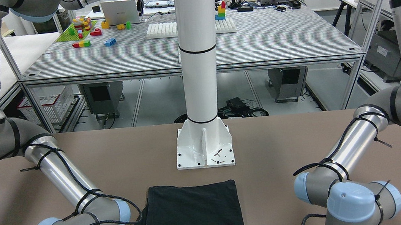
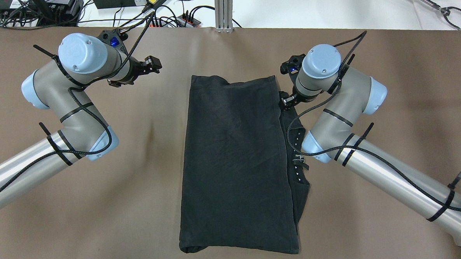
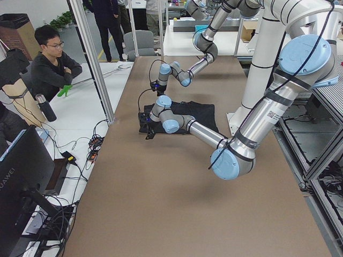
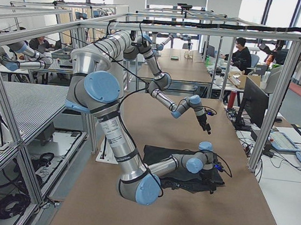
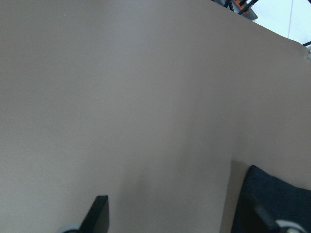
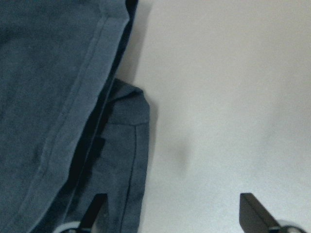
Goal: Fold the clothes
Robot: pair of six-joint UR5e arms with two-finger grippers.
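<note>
The black garment (image 2: pixel 235 156) lies folded lengthwise on the brown table (image 2: pixel 102 213). The left gripper (image 2: pixel 154 64) and right gripper (image 2: pixel 286 102) both gape empty. The right, above the protruding under-layer, risks pinching only one layer and dragging the fold askew.

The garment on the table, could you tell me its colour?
The garment is plain black; best seen overhead.

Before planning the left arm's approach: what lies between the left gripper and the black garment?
Only bare brown table lies between the left gripper and the garment; the overhead view shows it.
</note>
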